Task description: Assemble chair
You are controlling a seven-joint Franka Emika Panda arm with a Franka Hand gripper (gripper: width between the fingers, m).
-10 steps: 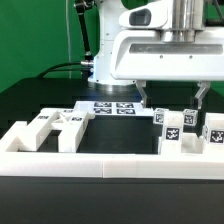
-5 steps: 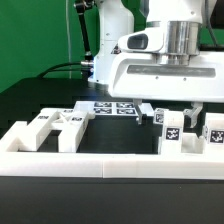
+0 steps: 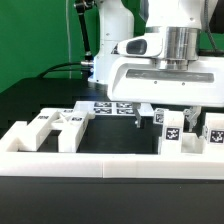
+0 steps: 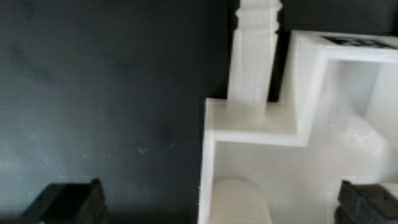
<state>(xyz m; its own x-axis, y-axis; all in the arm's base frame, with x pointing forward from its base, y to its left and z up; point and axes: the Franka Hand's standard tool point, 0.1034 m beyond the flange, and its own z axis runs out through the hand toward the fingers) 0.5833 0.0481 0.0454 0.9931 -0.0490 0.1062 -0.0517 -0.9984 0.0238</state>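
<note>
Gripper (image 3: 168, 118), a boxy white housing with two slim dark fingers (image 3: 140, 115), hangs low with its jaws spread wide and nothing clamped. Chunky white plastic chair pieces (image 3: 170, 129), smooth and square-edged with black-and-white square tags, stand below it at the exterior view's right, just inside the low white border wall (image 3: 110, 166). Further blocky pieces (image 3: 50, 125) lie at the exterior view's left.

In the wrist view, black fingertips (image 4: 71, 203) flank a stepped white chair panel (image 4: 267, 140) with a slim notched post (image 4: 258, 50). Whether they touch it cannot be told.

The matt black table (image 3: 120, 145) carries all the parts. The thin flat marker board (image 3: 112, 107) lies behind them.
</note>
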